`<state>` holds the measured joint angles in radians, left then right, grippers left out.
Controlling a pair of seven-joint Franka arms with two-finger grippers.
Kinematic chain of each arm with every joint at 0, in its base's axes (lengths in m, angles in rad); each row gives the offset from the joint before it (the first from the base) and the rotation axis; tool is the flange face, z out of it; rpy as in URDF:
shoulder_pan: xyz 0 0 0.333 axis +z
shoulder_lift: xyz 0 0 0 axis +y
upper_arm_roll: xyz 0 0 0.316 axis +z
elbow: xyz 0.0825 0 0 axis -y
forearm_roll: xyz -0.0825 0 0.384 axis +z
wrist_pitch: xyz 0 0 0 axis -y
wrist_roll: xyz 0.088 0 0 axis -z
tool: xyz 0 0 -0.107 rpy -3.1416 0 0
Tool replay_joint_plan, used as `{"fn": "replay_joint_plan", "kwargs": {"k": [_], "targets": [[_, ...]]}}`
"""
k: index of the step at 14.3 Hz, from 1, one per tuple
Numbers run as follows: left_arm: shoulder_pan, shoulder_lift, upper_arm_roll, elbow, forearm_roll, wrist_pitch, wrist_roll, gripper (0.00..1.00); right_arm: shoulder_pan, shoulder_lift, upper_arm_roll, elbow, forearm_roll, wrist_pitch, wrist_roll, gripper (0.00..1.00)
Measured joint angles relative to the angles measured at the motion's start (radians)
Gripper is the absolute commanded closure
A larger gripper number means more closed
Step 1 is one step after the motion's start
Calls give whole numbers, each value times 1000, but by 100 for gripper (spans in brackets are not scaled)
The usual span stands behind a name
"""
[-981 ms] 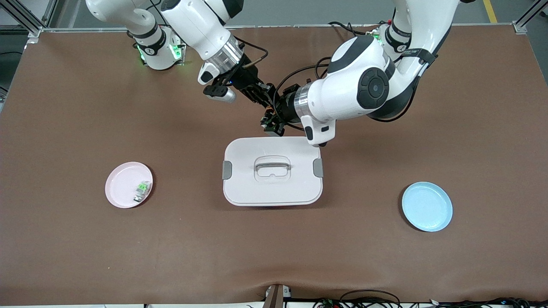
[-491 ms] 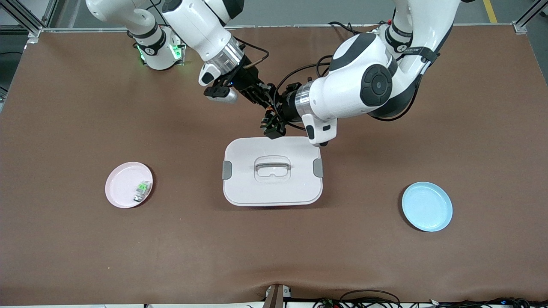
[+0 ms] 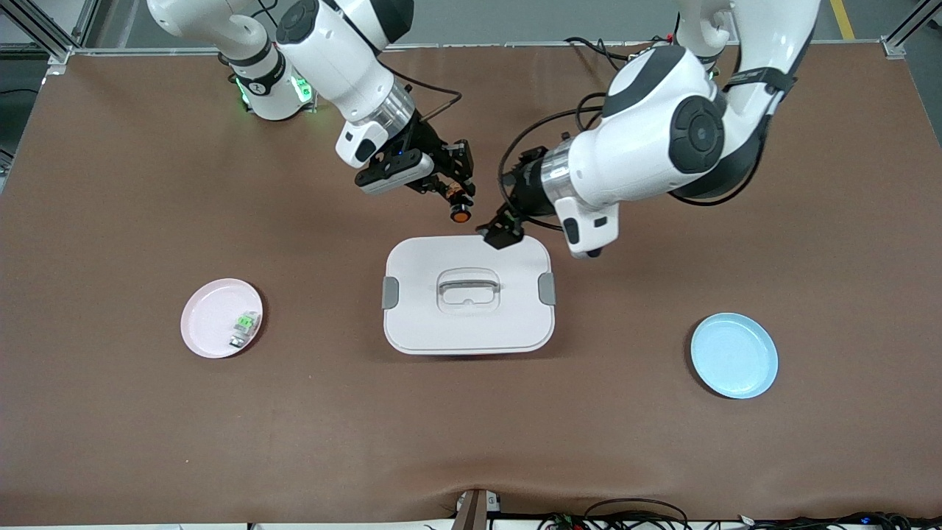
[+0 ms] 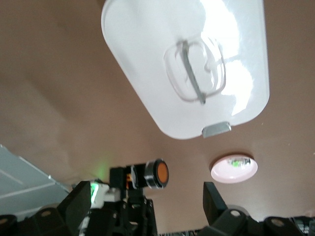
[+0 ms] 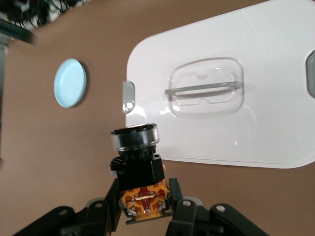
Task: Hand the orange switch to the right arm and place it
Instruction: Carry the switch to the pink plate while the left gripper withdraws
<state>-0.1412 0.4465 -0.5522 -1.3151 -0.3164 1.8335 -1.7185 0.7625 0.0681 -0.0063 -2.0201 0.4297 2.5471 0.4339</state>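
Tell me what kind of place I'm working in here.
Most likely a robotics lab bench: two arms bolted at the edge of a brown-matted table, aluminium framing at its corners, loose cables along the near edge, and staged props like the white lidded box.

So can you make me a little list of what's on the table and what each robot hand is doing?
orange switch: held by the right gripper, up in the air just above the box's edge
left gripper: open, empty, over the white box
white box: lid shut, middle of the table
pink plate: holds a green-and-white switch
blue plate: nothing on it
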Motion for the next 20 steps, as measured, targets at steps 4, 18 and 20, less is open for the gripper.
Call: {"fn": "replay_joint_plan", "kwargs": {"k": [4, 18, 20], "targets": [[46, -50, 0, 2, 113, -80, 136, 0, -71, 0, -6, 1, -154, -135, -187, 100], [359, -118, 6, -1, 382, -270, 1009, 0, -480, -5, -17, 2, -367, -399, -1278, 100], [418, -118, 7, -2, 410, -270, 1118, 0, -522, -4, -17, -14, -400, -400, -1362, 100]]}}
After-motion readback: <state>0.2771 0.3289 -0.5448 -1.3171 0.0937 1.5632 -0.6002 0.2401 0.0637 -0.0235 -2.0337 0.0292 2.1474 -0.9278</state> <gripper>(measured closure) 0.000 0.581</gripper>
